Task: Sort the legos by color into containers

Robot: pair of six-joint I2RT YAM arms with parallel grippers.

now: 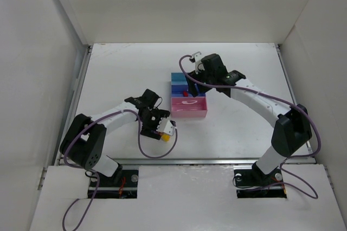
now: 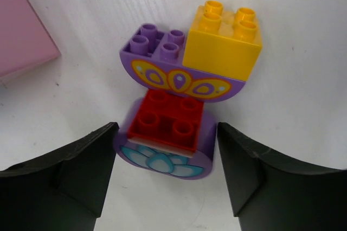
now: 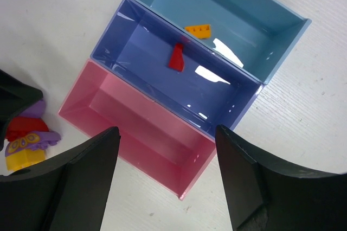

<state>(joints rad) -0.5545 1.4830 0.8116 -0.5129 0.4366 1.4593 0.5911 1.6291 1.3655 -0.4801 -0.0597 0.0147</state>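
A cluster of legos lies on the white table (image 2: 303,111): a red brick (image 2: 168,120) on a purple rounded brick (image 2: 162,163), then a purple half-round brick (image 2: 154,46) carrying a yellow brick (image 2: 225,41). My left gripper (image 2: 166,144) is open, its fingers (image 2: 81,171) on either side of the red and purple piece without touching it. The cluster also shows in the top view (image 1: 167,135) and in the right wrist view (image 3: 27,144). My right gripper (image 3: 167,133) is open and empty above the pink tray (image 3: 135,128). The darker blue tray (image 3: 141,41) holds a red piece (image 3: 176,57). The light blue tray (image 3: 238,8) holds an orange piece (image 3: 198,30).
The three joined trays (image 1: 188,113) sit mid-table, just right of the left gripper (image 1: 157,124). The right gripper (image 1: 199,82) hovers over their right end. A corner of the pink tray (image 2: 21,36) lies up-left of the cluster. White walls enclose the table.
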